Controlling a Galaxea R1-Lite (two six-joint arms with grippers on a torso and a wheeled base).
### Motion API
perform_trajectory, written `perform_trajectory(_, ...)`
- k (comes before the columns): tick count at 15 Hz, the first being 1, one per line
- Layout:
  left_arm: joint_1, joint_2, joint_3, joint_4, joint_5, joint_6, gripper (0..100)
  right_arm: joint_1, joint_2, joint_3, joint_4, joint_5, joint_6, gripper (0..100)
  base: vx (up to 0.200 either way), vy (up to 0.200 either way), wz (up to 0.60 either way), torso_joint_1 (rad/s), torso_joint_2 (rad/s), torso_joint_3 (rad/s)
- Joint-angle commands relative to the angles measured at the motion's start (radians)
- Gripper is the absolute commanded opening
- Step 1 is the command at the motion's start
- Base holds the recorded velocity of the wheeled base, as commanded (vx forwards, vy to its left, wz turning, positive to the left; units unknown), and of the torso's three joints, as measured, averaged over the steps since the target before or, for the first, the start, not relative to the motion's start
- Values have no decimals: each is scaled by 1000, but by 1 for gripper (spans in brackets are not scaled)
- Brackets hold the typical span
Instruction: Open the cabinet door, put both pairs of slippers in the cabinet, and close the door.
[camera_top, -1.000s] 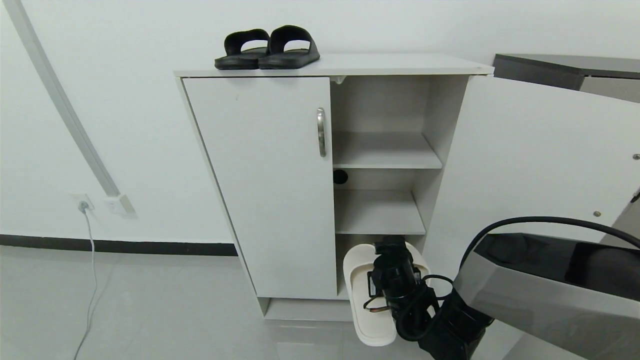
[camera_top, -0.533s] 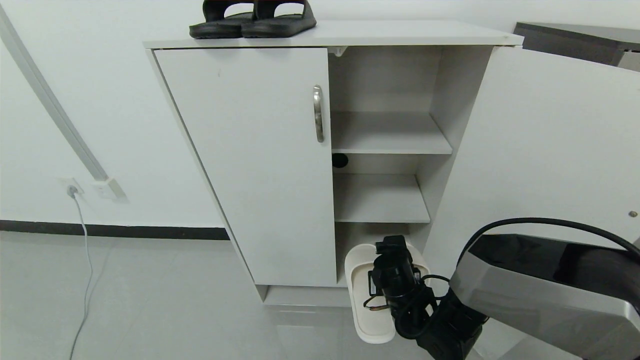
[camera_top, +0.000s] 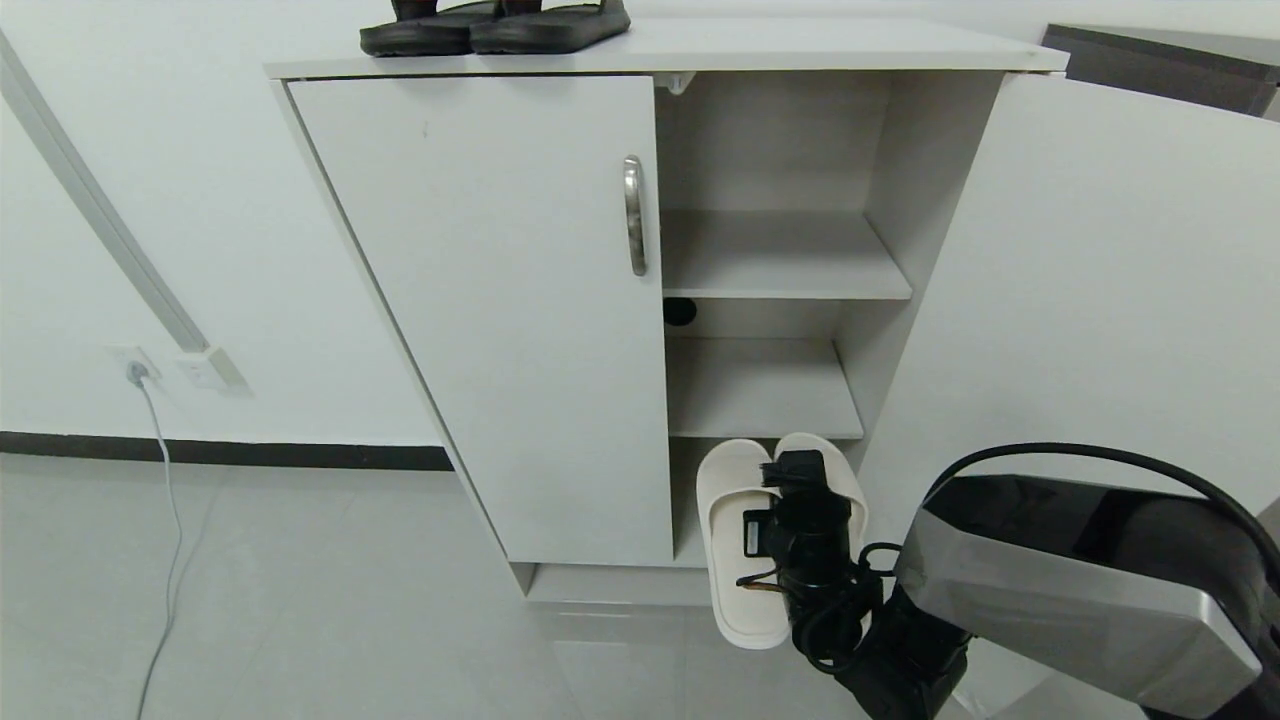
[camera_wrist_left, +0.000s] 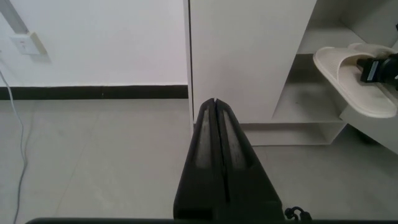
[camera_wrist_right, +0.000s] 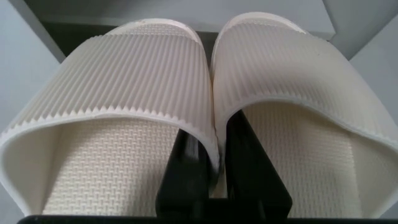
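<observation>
Inner edges of the white slippers (camera_wrist_right: 124, 81) are pinched together between the fingers (camera_wrist_right: 183, 180) of the right gripper (camera_top: 797, 475). The pair is held with toes at the opening of the cabinet's (camera_top: 800, 45) bottom compartment. Right door (camera_top: 1090, 270) is open, left door (camera_top: 480, 300) closed. Black slippers (camera_top: 495, 28) are seen on the cabinet top. Left gripper (camera_wrist_left: 215, 118) fingers are pressed together, nothing held, over the floor (camera_wrist_left: 93, 162).

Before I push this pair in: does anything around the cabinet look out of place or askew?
Nothing damaged or spilled. The one thing out of place: the black slippers sit on the cabinet top, near its front edge. The white slippers are side by side in the right gripper, toes at the bottom compartment.
</observation>
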Motion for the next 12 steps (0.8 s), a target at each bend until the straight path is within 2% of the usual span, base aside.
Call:
perform_trajectory(1,1,1,0,0,1,0,0,-3,8,-1,-3,0,1,0,0,0,0,0,0,0)
perform_trajectory(7,1,1,0,0,1,0,0,-2,-9,-1,-27,0,-6,0,0,0,0,0,0,0)
perform_trajectory(12,1,1,0,0,1,0,0,-3,-7,-1,-26,0,-6,0,200,0,0,0,4,1)
